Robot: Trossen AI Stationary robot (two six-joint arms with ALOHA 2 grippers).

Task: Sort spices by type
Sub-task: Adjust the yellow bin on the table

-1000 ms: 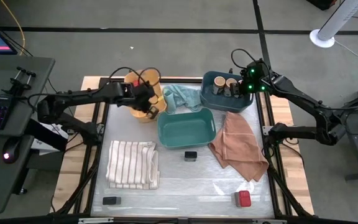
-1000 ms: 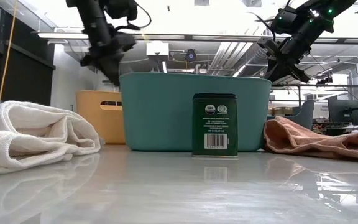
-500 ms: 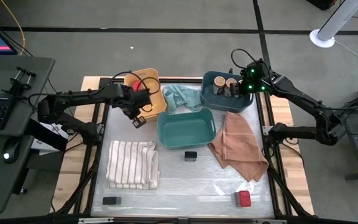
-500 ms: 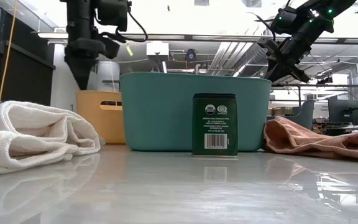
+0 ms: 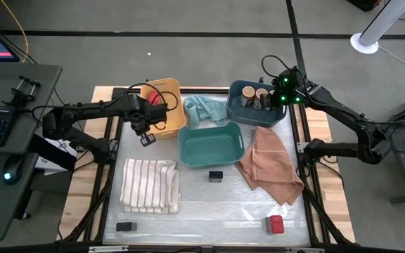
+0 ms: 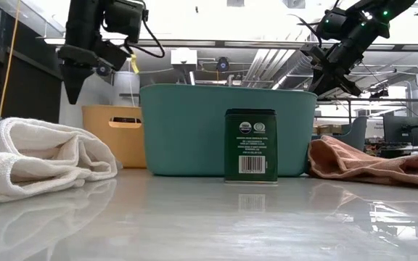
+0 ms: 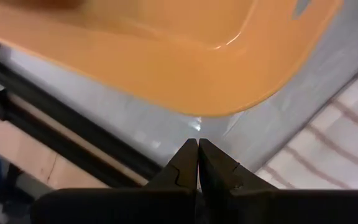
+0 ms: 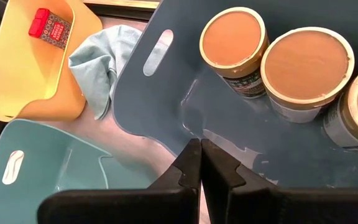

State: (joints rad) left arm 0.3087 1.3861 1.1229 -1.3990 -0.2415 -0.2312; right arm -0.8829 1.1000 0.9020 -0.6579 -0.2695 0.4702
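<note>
The left pincer (image 5: 146,139) is pressed shut and empty, hanging just beside the yellow bin (image 5: 173,119), which holds a red-topped jar (image 8: 50,27). The right pincer (image 8: 199,163) is likewise shut and empty above the blue bin (image 5: 235,98), where tan-lidded jars (image 8: 234,38) stand upright. A black tin (image 6: 250,146) stands before the teal bin (image 6: 194,130); another tin (image 5: 125,226) and a red jar (image 5: 276,224) sit near the surface's front edge.

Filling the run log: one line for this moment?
left claw shut, empty, beside yellow bin | right claw shut, over blue bin
</note>
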